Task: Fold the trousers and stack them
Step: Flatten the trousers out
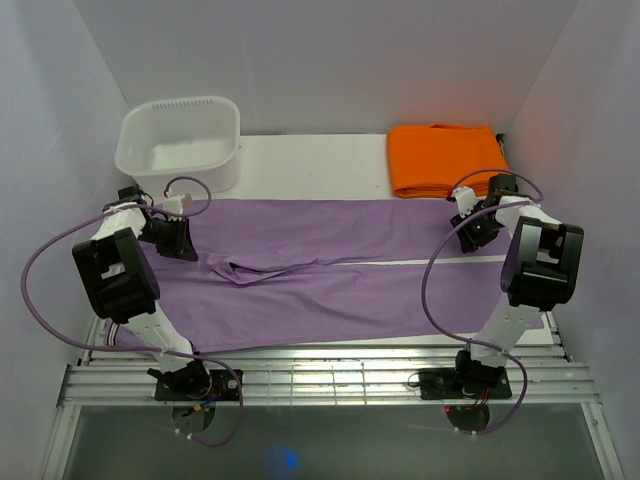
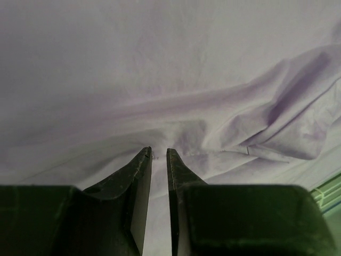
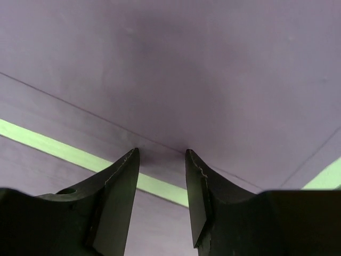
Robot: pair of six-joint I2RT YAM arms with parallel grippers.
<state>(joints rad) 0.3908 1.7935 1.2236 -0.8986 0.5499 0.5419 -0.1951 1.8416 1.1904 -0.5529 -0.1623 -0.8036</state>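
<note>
The trousers (image 1: pixel 330 290) lie spread along the worktop (image 1: pixel 320 160), 2 legs side by side. The left gripper (image 2: pixel 160 152) has its jaws nearly together, closing just over a pucker of lilac cloth. The right gripper (image 3: pixel 162 151) holds its jaws apart over a leg's edge. Beyond are a white basin (image 1: pixel 215 170) at far left and an orange folded cloth (image 1: pixel 445 160) at far right.

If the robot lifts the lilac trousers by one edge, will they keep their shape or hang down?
Probably floppy: the trousers pucker into soft ridges at the left gripper, so a lifted part would likely droop. They seem thin and light, lying flat over the table. Pushed, they would likely bunch rather than slide whole.
</note>
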